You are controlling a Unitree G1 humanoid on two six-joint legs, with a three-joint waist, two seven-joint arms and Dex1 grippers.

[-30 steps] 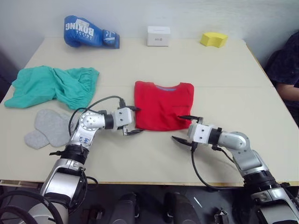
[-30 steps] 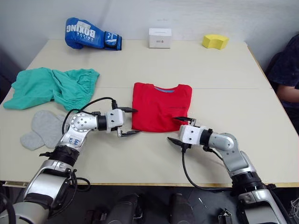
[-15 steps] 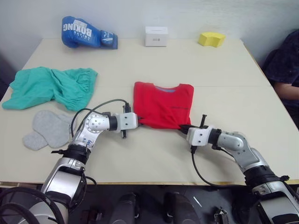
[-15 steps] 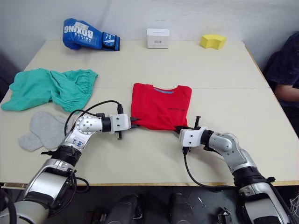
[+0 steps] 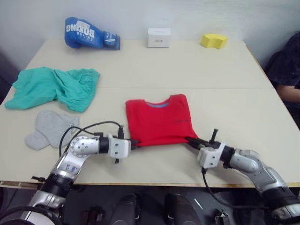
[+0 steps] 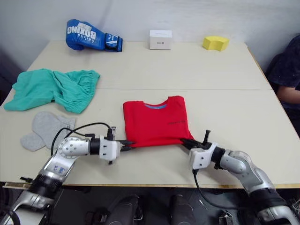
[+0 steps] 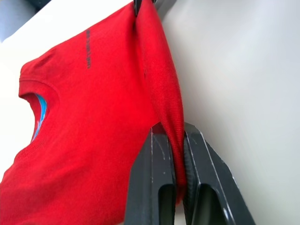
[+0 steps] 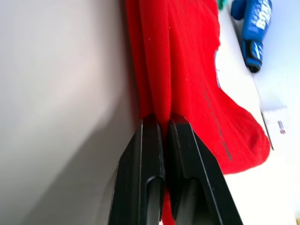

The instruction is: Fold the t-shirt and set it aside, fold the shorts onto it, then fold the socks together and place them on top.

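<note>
Red t-shirt (image 5: 158, 120) lies folded mid-surface (image 5: 187, 70), its near hem running across between both arms. Left claw (image 5: 133, 144) pinches the hem's left corner, right claw (image 5: 193, 140) its right corner, the cloth stretching away from both.

Lighting: bright, even, diffuse; source overhead, direction not clear. Head views evenly exposed, table (image 5: 225, 70) pale with no glare. Shadows: soft, faint, close under the left gripper (image 6: 127, 143) and right gripper (image 6: 186, 142). Wrist views: table near the fingers (image 7: 157, 187) washed pale; t-shirt (image 7: 93, 117) saturated, its near fold soft-focused. Far edges mildly blurred; boxing glove (image 8: 255, 28) distinct.
</note>
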